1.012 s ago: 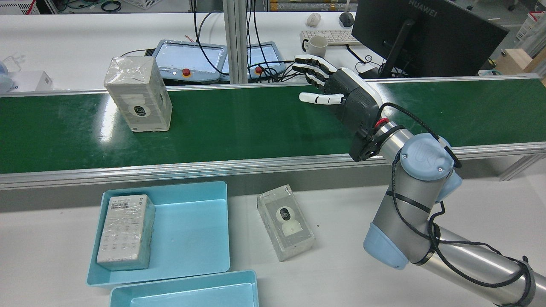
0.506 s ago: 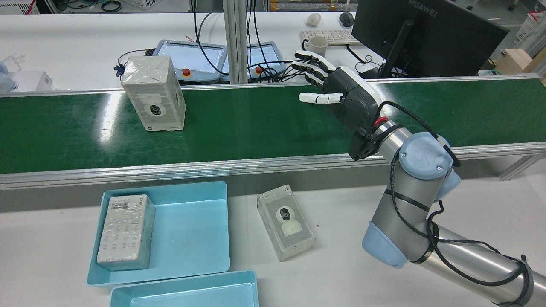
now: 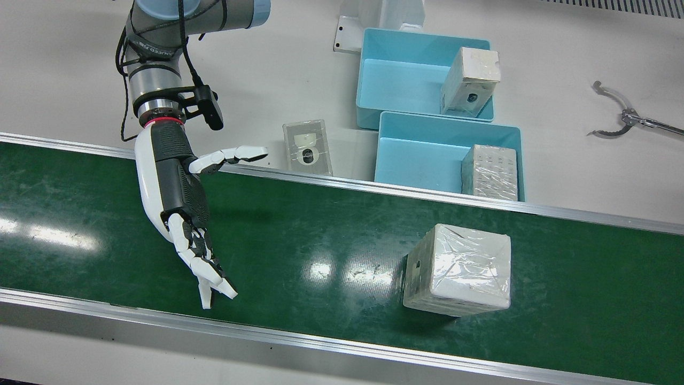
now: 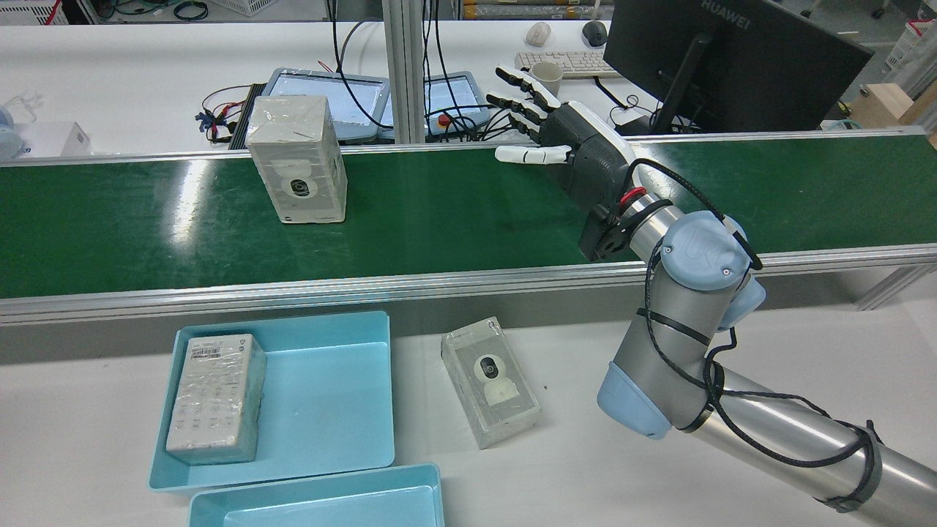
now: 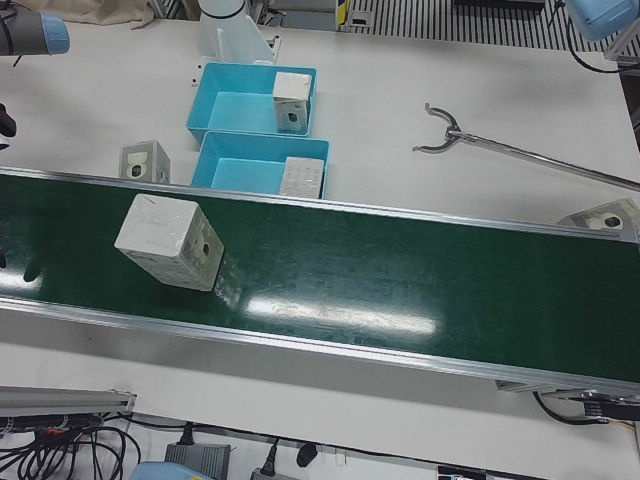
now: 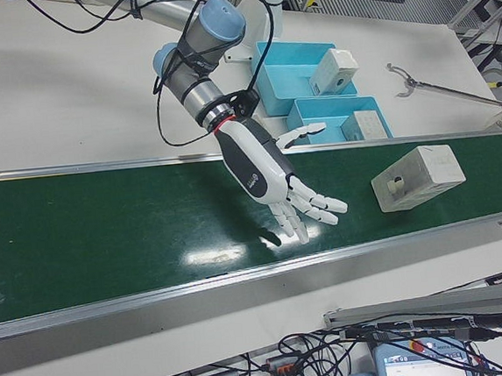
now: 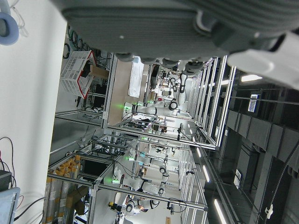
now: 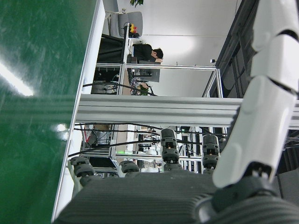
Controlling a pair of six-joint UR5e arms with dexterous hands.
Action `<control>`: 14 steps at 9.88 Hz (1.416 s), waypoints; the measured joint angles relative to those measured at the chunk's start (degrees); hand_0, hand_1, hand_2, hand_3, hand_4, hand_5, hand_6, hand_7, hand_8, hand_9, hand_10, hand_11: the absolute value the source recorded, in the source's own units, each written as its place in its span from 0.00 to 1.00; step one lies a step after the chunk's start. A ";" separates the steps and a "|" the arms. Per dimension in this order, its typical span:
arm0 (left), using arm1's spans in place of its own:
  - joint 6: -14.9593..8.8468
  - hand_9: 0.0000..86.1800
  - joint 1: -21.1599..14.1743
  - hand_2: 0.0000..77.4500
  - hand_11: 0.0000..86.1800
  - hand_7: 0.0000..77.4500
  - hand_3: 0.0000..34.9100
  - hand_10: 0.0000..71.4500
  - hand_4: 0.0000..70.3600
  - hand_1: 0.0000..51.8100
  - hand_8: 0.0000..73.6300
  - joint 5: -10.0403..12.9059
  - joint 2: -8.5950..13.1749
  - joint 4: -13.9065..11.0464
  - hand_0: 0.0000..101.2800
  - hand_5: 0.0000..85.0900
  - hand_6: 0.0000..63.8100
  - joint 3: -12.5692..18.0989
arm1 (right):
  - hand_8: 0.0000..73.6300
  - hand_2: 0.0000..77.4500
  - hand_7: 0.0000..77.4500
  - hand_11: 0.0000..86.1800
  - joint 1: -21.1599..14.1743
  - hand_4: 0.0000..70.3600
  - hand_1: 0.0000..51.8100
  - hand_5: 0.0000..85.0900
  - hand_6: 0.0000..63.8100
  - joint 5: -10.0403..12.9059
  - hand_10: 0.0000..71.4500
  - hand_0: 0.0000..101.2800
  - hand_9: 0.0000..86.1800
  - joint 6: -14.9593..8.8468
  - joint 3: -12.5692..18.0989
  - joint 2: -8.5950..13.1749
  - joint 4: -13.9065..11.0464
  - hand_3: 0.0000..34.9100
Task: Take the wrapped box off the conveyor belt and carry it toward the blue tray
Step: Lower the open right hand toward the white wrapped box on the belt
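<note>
The wrapped box (image 4: 296,159) stands upright on the green conveyor belt (image 4: 454,212), left of centre in the rear view; it also shows as the wrapped box (image 3: 457,270) and the box (image 6: 415,176). My right hand (image 4: 564,146) hovers open over the belt to the box's right, fingers spread toward the far rail, a wide gap from the box; the same hand (image 3: 181,208) holds nothing. The blue tray (image 4: 329,395) lies on the table before the belt with one wrapped box (image 4: 216,399) in it. In the left hand view the left hand's palm (image 7: 163,28) shows, with the lab beyond it.
A second blue tray (image 4: 322,505) sits nearer the robot. Another wrapped box (image 4: 490,380) lies on the table beside the trays. A metal grabber tool (image 3: 625,115) rests on the table. Teach pendants (image 4: 329,99) and a monitor (image 4: 717,66) stand beyond the belt.
The wrapped box has travelled right along the belt toward my right hand. The right hand has shifted slightly left and farther across the belt, still open.
</note>
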 joint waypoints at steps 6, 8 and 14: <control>0.00 0.01 0.00 0.01 0.00 0.01 0.00 0.01 0.01 0.00 0.01 0.00 0.00 0.00 0.00 0.01 0.01 0.00 | 0.00 0.21 0.18 0.07 0.03 0.07 0.21 0.24 0.00 -0.02 0.05 0.40 0.02 -0.53 -2.78 2.05 1.66 0.86; 0.00 0.01 0.00 0.01 0.00 0.01 0.00 0.00 0.01 0.00 0.00 0.00 0.00 0.00 0.00 0.01 0.00 0.00 | 0.00 0.21 0.18 0.07 0.03 0.06 0.21 0.24 0.00 -0.02 0.05 0.40 0.02 -0.48 -2.81 2.01 1.69 0.86; 0.00 0.01 0.00 0.01 0.00 0.01 0.00 0.01 0.01 0.00 0.01 0.00 0.00 0.00 0.00 0.01 0.01 0.00 | 0.00 0.21 0.20 0.07 0.03 0.09 0.20 0.24 0.00 -0.02 0.05 0.40 0.02 -0.50 -2.87 1.93 1.66 0.86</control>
